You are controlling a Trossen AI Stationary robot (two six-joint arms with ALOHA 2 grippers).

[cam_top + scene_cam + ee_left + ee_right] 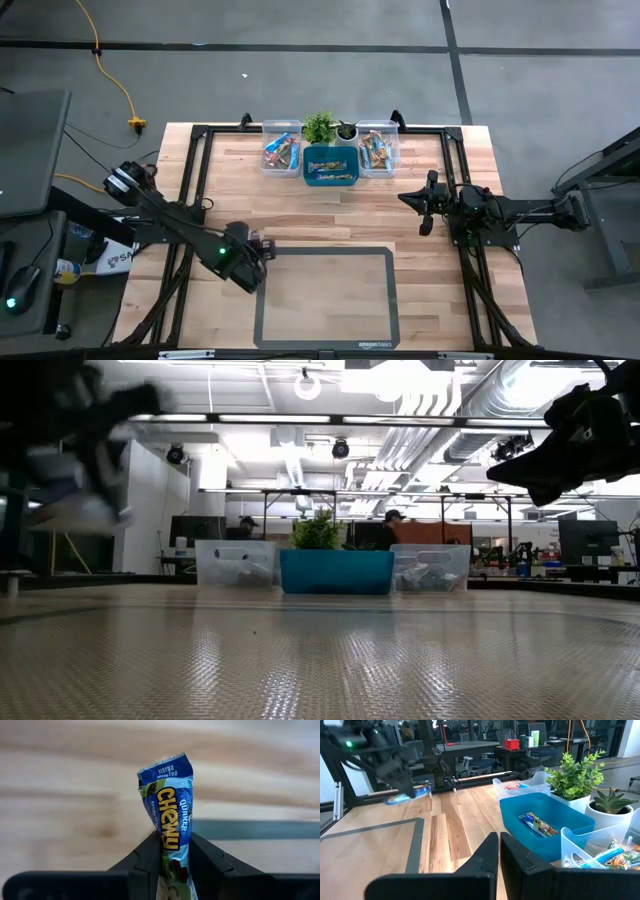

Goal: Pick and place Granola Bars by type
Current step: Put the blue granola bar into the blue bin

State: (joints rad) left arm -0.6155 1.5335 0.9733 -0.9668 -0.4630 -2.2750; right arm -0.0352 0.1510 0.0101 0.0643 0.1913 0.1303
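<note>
floor (300,25): grey concrete, dark seam lines | cable (112,75): yellow, trailing across floor | ceiling (420,390): white ducts, bright lamps | office chairs (470,765): dark, behind desk | people (392,525): two, seated far back

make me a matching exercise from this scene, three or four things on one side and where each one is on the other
Things:
1. blue-wrapped granola bar
2. blue bin
3. right pincer
4. leafy plant

Places or states:
A. behind the blue bin, at the table's far edge
B. shut, empty, over the table's right side
C. between two clear bins
D. clamped in the left pincer

Pairs: 1-D, 2-C, 3-B, 4-A
</note>
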